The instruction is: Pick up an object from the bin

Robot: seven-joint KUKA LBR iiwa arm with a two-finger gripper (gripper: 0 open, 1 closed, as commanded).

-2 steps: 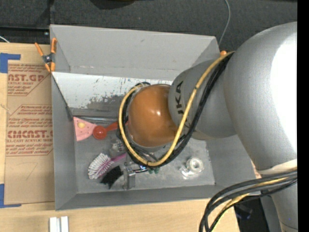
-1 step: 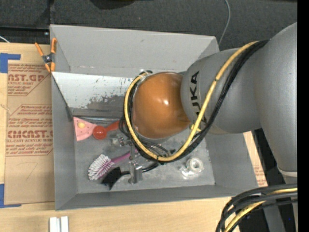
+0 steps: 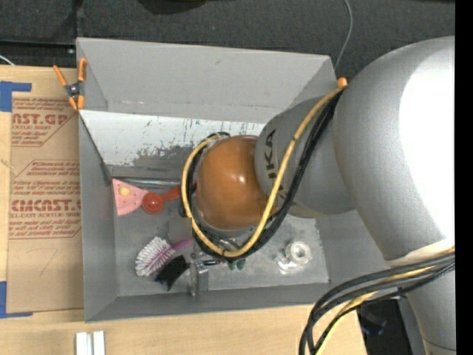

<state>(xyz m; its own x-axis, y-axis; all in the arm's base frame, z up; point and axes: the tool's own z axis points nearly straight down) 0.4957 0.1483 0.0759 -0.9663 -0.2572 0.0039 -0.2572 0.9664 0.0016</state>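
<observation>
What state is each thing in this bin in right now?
Pink flat plastic wedge: lying flat, left side.
Red round plastic scoop: lying beside the wedge.
White-bristled brush: on its side, bristles leftward.
Small black object: lying beside the brush.
Clear shiny ring-shaped piece: lying alone, right side.
End effector: low, beside the black object.

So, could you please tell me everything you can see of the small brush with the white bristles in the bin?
The brush lies flat on the floor of the bin, in the near-left part. Its head is a fanned tuft of white bristles pointing left. A pinkish-purple handle, plastic by the look of it, runs right from the head, and its far end is hidden under the gripper and cables. A black thing lies against the brush's near side.
</observation>
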